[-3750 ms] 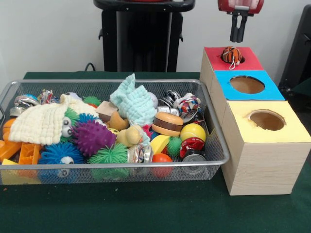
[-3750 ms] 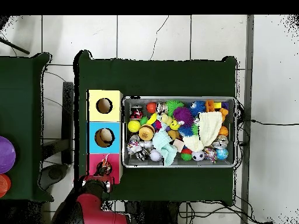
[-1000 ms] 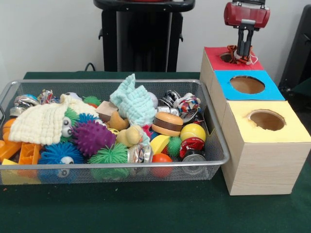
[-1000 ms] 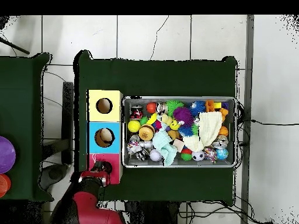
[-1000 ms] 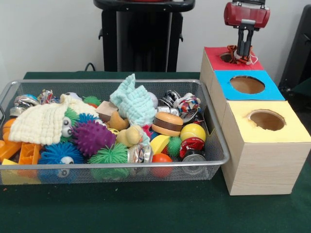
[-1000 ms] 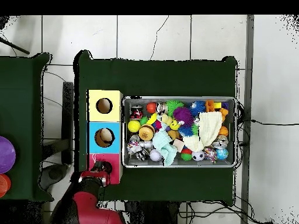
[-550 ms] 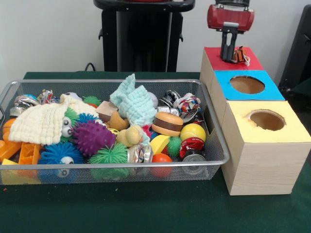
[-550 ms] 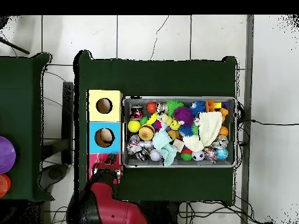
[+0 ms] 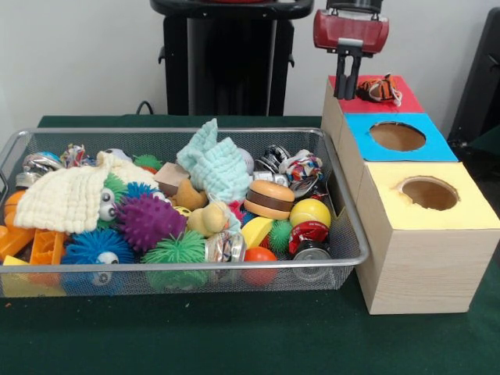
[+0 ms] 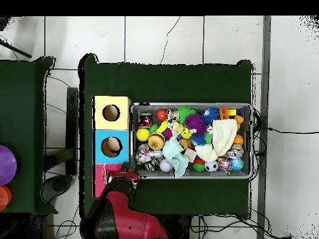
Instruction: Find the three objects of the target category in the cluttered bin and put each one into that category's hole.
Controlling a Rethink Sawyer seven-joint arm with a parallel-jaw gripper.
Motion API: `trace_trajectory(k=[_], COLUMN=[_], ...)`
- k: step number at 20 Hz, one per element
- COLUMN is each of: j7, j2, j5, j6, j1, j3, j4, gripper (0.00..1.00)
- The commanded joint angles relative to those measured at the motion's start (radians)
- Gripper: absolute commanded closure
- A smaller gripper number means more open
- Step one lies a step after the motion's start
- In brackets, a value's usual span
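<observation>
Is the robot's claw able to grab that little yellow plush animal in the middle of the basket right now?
Probably yes. The pale yellow plush lies on top of the clutter in the bin, uncovered, with spiky balls close beside it. The gripper hangs by the red-topped box, unblocked.

We see the bin [image 9: 344,226] as shiny silver wire mesh; boxes [image 9: 422,273] pale matt wood grain with matt coloured paper tops; cloths [image 9: 66,199] knitted, rough; spiky balls [image 9: 148,221] rubbery; table cover [image 9: 234,336] matt green cloth; tiger toy [image 9: 379,88] soft plush.
</observation>
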Motion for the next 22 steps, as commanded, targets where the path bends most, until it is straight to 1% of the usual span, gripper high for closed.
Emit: trace_trajectory(k=[1, 4, 5, 9, 16, 22], j7=[0.195, 0.177, 0.164, 0.149, 0.177, 0.197], j2=[-0.027, -0.040, -0.040, -0.036, -0.021, -0.010], j5=[0.021, 0.045, 0.068, 0.116, 0.121, 0.108], j6=[0.127, 0.147, 0.167, 0.203, 0.193, 0.176], j1=[0.038, 0.081, 0.111, 0.187, 0.221, 0.220], j3=[0.057, 0.022, -0.001, -0.054, -0.070, -0.066], j4=[-0.034, -0.041, -0.052, -0.081, -0.094, -0.093], gripper=[1.00, 1.00, 1.00, 1.00, 1.00, 1.00])
